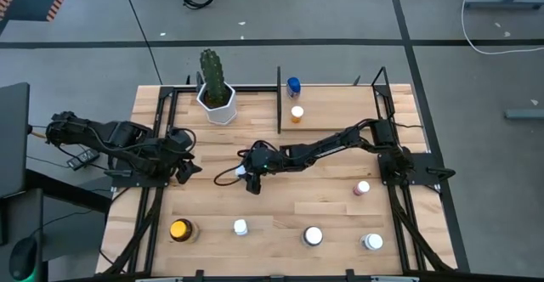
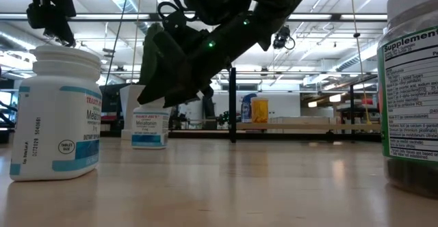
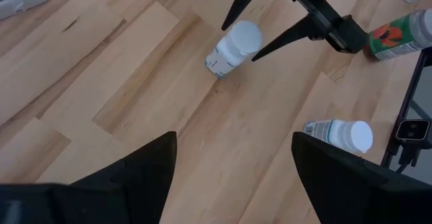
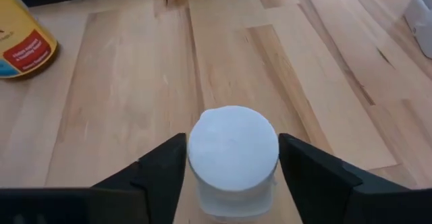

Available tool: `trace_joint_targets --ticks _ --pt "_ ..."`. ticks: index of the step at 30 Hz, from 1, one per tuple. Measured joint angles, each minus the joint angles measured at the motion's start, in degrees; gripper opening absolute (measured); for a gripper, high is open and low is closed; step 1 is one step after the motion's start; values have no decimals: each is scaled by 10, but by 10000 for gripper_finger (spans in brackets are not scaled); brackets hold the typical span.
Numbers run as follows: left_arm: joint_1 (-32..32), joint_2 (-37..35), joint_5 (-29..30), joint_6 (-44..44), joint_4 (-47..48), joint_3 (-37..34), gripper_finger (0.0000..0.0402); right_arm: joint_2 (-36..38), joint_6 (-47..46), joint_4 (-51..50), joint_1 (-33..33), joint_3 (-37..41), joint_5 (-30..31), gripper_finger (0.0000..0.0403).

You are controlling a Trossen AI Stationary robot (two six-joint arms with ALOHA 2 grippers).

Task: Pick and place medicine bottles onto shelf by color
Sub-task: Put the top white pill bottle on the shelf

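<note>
White-capped melatonin bottle [image 4: 233, 150] stands between the right pincer's [image 4: 233, 166] spread fingers, unclasped; light, rigid, smooth plastic, best squeezed below the cap.

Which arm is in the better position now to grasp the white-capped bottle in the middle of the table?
The right. The right gripper already has its open jaws on either side of the white-capped bottle. The left gripper is open too, but it waits farther off, near the table's left side.
</note>
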State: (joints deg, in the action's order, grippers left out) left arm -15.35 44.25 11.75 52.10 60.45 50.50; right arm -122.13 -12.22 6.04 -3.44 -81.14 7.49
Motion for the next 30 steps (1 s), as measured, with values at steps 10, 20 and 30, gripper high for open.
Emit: trace_joint_targets --ticks 10,20,30 --pt "0 0 0 -2 0 0 297 7 -3 -4 0 0 0 192" --pt "0 0 1 -13 -2 0 297 100 -38 -175 19 -22 22 199" --pt "0 0 29 -18 -8 0 297 231 -54 -313 83 -21 77 199"
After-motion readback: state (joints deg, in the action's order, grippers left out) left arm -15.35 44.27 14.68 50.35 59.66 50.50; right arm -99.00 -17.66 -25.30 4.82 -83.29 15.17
